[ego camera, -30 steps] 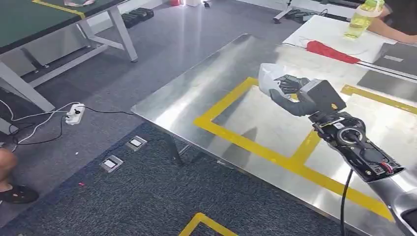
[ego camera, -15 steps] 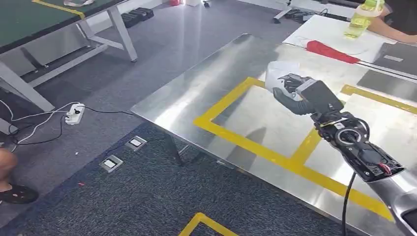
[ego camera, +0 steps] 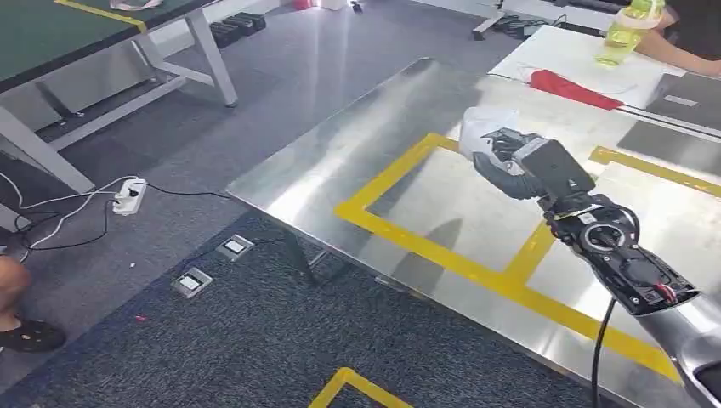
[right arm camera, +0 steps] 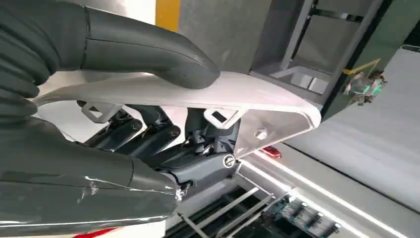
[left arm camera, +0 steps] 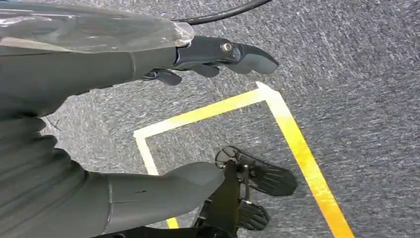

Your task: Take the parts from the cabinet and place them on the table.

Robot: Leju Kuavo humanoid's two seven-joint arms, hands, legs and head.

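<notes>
White plastic, thin and gently curved: the part point(ego camera: 481, 127) pinched in the right hand point(ego camera: 508, 157), thumb point(right arm camera: 148, 52) pressed on one face, darker fingers point(right arm camera: 148, 134) curled under the other. Held up off the steel table point(ego camera: 340, 161), over the far end of the yellow-taped rectangle point(ego camera: 400, 234) marked on it. Seen close in the right wrist view point(right arm camera: 198, 94): a smooth pale shell with a rounded corner, small square clips and a screw boss moulded on its underside. No lettering legible on it.

Just behind the hand, a grey box-shaped wrist housing with a small yellow spot, then the silver arm with a black cable trailing back toward the body.

Beyond the hand, across the table: a red cloth point(ego camera: 565, 88) lying on a white surface point(ego camera: 553, 51), and farther off a translucent green bottle point(ego camera: 625, 32), contents not discernible, with a person's forearm point(ego camera: 684, 58) beside it. Nearer than the bottle, to the right of the cloth, a dark panel bearing a small pale label, unreadable.

Well away on the hand's thumb side, down on the grey carpet: a white power strip point(ego camera: 129, 195) with tangled leads, two metal floor sockets point(ego camera: 212, 263), a green-topped bench point(ego camera: 59, 34), and a person's foot in a dark shoe point(ego camera: 30, 336).

Left hand point(left arm camera: 148, 114) hanging over carpet crossed by yellow tape point(left arm camera: 297, 144), thumb and fingers spread apart, nothing between them.
</notes>
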